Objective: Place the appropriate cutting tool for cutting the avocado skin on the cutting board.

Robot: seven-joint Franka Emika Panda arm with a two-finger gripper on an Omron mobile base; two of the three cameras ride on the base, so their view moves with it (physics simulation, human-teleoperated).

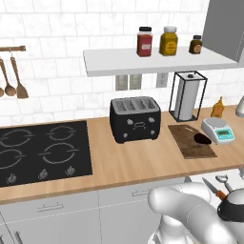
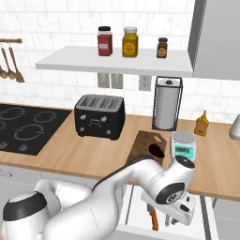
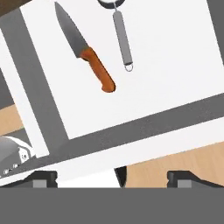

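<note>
In the left base view the cutting board (image 1: 192, 141) lies on the counter beside the toaster (image 1: 135, 119), with the avocado (image 1: 202, 138) resting on its far right part, just beside the kitchen scale (image 1: 218, 130); low at the right edge, the knife (image 1: 213, 188) lies in an open drawer (image 1: 209, 181) below the counter front. In the right base view the gripper (image 2: 180, 214) hangs down over that drawer, the knife's orange handle just beside it on the left, while board and avocado sit well apart, up on the counter beyond the arm. In the hand view the two fingertips (image 3: 41, 177) stand wide apart and hold nothing; the knife lies ahead of them on the white drawer floor, slightly left of their midline, its handle end nearer them, and the all-silver utensil (image 3: 122, 37) lies just beside it, not touching. This reads as the reach for the knife: next, the fingers need to descend and straddle the handle, clear of the utensil.
</note>
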